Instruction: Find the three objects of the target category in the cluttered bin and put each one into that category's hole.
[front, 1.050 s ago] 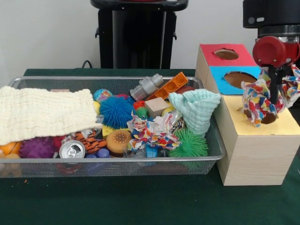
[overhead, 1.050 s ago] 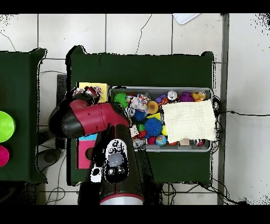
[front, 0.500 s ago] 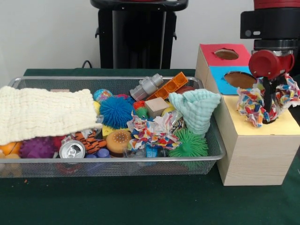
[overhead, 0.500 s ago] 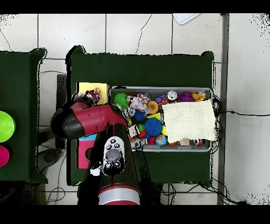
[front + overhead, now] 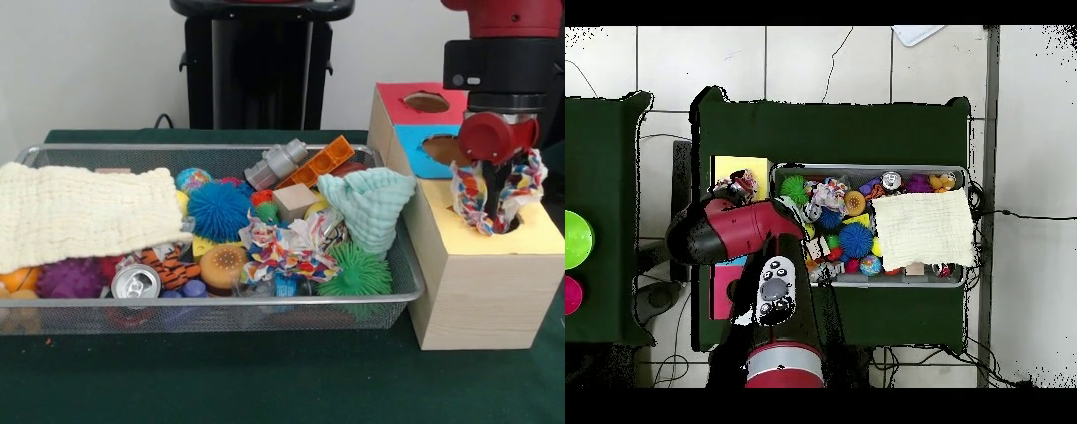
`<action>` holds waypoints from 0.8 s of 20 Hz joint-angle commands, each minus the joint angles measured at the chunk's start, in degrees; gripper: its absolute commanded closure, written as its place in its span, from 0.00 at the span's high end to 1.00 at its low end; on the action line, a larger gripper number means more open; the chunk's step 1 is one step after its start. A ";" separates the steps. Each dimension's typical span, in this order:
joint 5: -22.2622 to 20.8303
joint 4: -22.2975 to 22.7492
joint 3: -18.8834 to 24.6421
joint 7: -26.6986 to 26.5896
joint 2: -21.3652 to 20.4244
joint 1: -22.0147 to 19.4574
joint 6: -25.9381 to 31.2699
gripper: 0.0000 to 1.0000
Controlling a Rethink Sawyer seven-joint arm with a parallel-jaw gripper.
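Front view had the pincer [image 5: 500, 212] down over the yellow section [image 5: 481, 235] of the wooden sorting box [image 5: 477, 291], with the multicolored rag toy [image 5: 494, 190] bunched around it. The toy's ruffles wrapped both sides of the pincer, so it clearly had hold of the thing, closed on it, with the lower end dipping at the dark hole in the yellow top. Just behind the pincer were the blue section [image 5: 424, 146] and then the red section [image 5: 415, 99], each with its own round hole.

Off to the side of the pincer sat the wire mesh bin [image 5: 212, 314] on the green bench [image 5: 265, 380], stuffed with junk. Closest to the pincer was a mint green cloth [image 5: 369, 208], with a green spiky ball [image 5: 357, 276] below it. A second multicolored rag toy [image 5: 287, 247] lay just past that. Further off were a blue spiky ball [image 5: 218, 210], an orange brick [image 5: 322, 161], a grey metal piece [image 5: 276, 163] and a soda can [image 5: 136, 283]. A cream knitted cloth [image 5: 84, 216] covered the end of the bin farthest from the pincer.

Overhead showed the red arm [image 5: 735, 230] reaching over the box, rag toy at the yellow end.
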 commanded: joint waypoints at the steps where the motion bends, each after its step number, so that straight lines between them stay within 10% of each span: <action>1: -4.39 -1.43 -3.20 7.50 7.04 0.47 0.01 0.00; 16: -2.23 -6.88 -4.22 10.11 17.75 0.14 -10.00 0.00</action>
